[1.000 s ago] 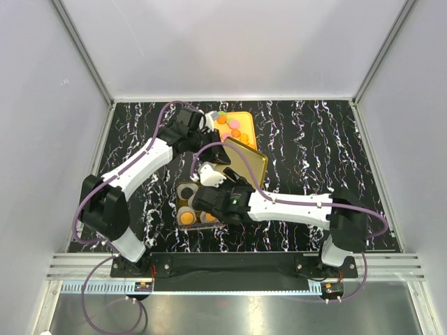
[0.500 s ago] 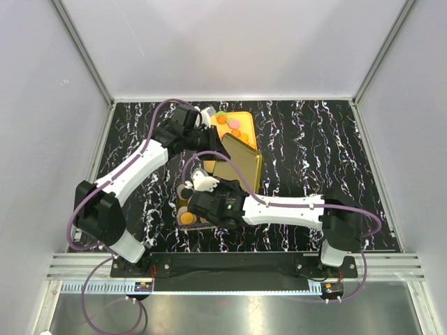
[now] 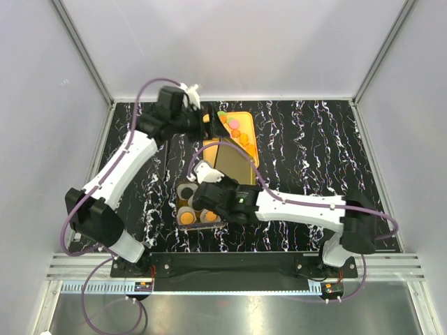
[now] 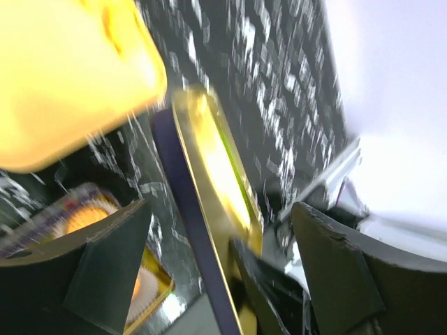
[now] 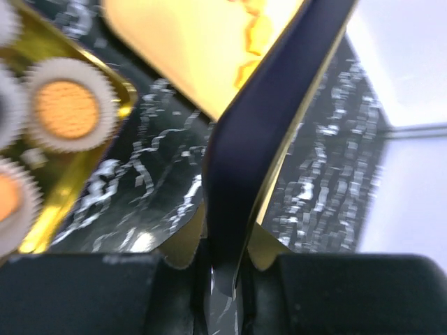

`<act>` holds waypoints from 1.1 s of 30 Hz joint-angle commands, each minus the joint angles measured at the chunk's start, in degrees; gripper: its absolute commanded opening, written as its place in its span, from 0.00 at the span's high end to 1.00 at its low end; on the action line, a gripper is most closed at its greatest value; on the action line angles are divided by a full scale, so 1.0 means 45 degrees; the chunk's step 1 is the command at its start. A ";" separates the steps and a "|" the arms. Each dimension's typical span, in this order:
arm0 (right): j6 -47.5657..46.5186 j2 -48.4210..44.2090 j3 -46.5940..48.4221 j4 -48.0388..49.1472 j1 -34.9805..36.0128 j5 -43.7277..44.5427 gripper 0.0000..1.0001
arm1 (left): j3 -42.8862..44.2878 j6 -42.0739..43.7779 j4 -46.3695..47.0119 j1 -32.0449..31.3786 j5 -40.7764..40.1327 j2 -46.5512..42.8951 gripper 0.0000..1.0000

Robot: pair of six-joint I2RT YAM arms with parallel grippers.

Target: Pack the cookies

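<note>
Left gripper (image 3: pixel 195 112) let go, drew back — right gripper (image 5: pixel 222 269) now pinches lid (image 5: pixel 279 91).

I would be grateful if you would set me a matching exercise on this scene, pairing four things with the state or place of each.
Things:
1. left pincer
2. right pincer
3. orange tray
4. gold tin

States or places:
A. near side of the table, holding paper cups
B. shut on the edge of the lid
C. open, holding nothing
D. far side of the table, holding loose cookies

Pairs: 1-C; 2-B; 3-D; 4-A
</note>
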 commanded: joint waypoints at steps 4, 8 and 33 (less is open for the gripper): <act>0.1447 -0.2247 0.1239 -0.0715 -0.0354 -0.4391 1.00 | 0.2839 0.0459 -0.0268 0.2074 -0.0511 -0.0162 0.12; 0.2267 -0.2931 0.1551 -0.0736 -0.1349 -0.6760 1.00 | 0.2922 0.0479 -0.0347 0.2720 -0.0627 -0.0649 0.12; 0.7713 -0.3968 -0.2059 0.5859 -0.7736 -2.0762 1.00 | -0.3540 0.0791 0.0005 0.2701 -0.3653 -0.7150 0.12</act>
